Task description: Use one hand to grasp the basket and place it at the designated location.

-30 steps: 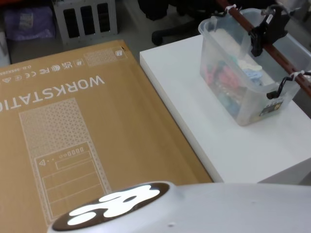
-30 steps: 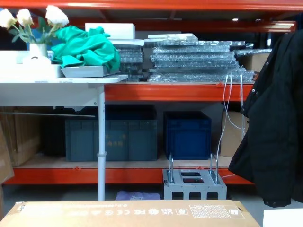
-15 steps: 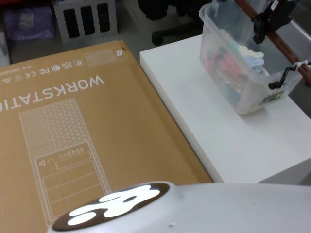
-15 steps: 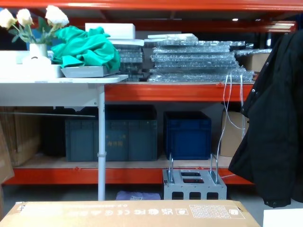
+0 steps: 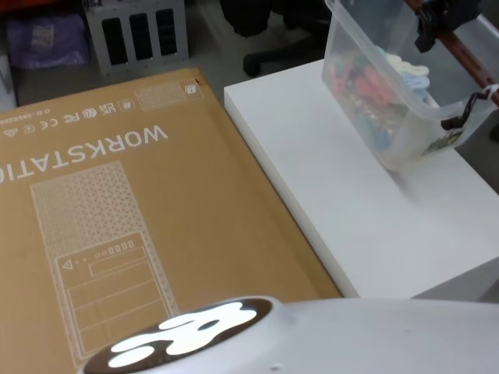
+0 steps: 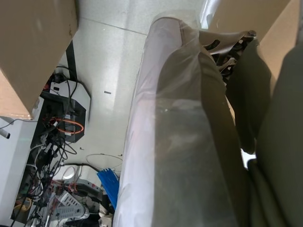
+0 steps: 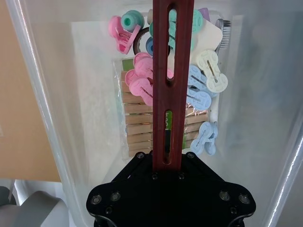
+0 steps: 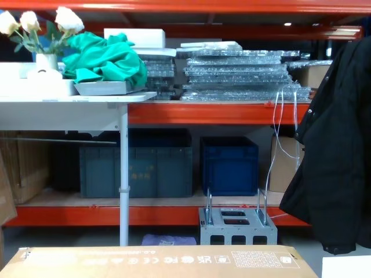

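The basket [image 5: 390, 117], a translucent whitish tub holding coloured pegs and wooden clothespins [image 7: 142, 125], hangs tilted above the far right part of the white table [image 5: 351, 210]. My right gripper [image 5: 433, 23] is shut on the middle of its reddish-brown bar handle [image 5: 472, 61]. In the right wrist view the handle [image 7: 173, 71] runs straight out of the black gripper [image 7: 171, 161], with the tub's wall [image 7: 42, 118] below and around it. My left gripper [image 6: 265, 142] hangs parked low beside my plastic-wrapped body, over the floor.
A large flat cardboard box [image 5: 117, 195] printed WORKSTATION lies to the left of the white table. Beyond it stand a grey metal block [image 8: 236, 227], red shelving with dark blue crates [image 8: 229, 165], a white side table [image 8: 69, 107] and a hanging black coat [image 8: 336, 162].
The right gripper has lifted the basket by its handle; it has risen off the table and shifted toward the far right, tilting more.
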